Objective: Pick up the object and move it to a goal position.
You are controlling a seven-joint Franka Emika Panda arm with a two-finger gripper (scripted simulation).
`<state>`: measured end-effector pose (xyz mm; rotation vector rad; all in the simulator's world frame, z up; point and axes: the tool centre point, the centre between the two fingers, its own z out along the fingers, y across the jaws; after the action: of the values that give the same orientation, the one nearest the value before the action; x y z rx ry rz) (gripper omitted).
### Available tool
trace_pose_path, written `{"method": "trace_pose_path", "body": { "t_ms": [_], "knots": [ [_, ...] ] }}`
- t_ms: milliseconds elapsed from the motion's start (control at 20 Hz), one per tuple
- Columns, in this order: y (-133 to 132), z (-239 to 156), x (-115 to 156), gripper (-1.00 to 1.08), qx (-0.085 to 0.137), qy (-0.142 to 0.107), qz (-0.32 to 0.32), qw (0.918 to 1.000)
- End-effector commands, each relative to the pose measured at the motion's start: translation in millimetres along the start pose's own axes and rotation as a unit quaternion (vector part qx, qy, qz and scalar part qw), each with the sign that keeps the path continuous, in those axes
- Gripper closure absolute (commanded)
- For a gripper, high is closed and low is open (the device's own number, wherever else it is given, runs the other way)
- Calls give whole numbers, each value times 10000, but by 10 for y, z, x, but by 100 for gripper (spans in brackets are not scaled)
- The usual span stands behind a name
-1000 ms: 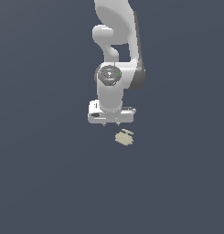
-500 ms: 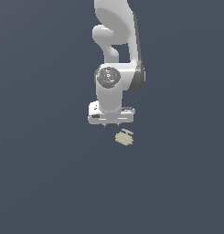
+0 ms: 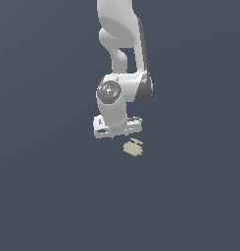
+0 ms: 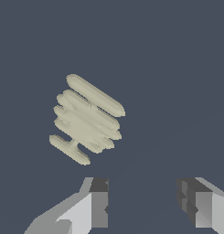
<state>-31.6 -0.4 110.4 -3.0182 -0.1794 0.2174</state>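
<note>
Now you see the end effector (image 4: 143, 203) with its two fingers (image 4: 98, 201) spread wide apart, and nothing is between them. It holds nothing. The object (image 4: 86, 119), a small cream lump of ridged bars, lies on the dark grey worktop (image 3: 43, 196), apart from the fingers and not touching them. In the exterior view the object (image 3: 133, 147) rests just below the end effector (image 3: 116, 131) and slightly toward the exterior view's right. The white arm (image 3: 122, 59) stands above it.
</note>
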Motion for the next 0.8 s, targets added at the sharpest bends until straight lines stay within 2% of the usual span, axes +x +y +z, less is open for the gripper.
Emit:
{"method": "trace_pose_path", "body": {
  "t_ms": [0, 400, 750],
  "knots": [
    [5, 65, 10, -20, 160, -49, -162, 9997],
    [1, 279, 53, -20, 810, -128, -767, 9937],
    [-16, 430, 101, -20, 1429, -50, -1289, 9813]
  ]
}}
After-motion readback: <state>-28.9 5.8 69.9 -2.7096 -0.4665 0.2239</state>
